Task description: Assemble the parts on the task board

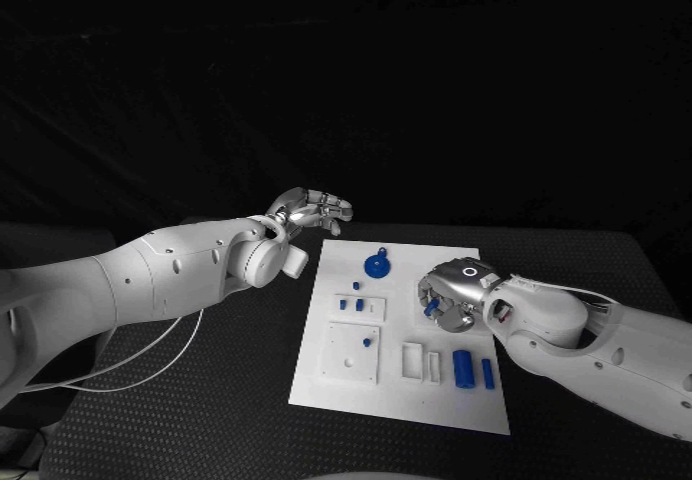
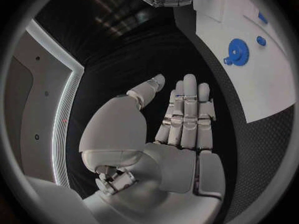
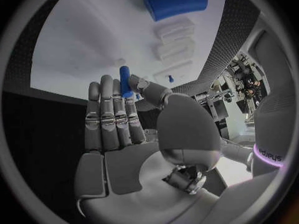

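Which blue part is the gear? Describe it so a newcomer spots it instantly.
Start at the white task board in the middle of the black table. Go to its far end, near the left hand. The gear lies there alone: a round, flat blue disc, unlike the straight blue pieces nearer the robot.

I see the task board (image 1: pixel 325 385) lying mid-worktop (image 1: pixel 188 400). A gear (image 1: pixel 376 265) sits at its far edge, and two long parts (image 1: pixel 463 368) lie side by side on its near right. My left hand (image 1: pixel 310 211) hangs off the board's far left corner; my right hand (image 1: pixel 451 293) sits over the board's right side, a small peg (image 3: pixel 124 81) between its fingers (image 3: pixel 102 114).
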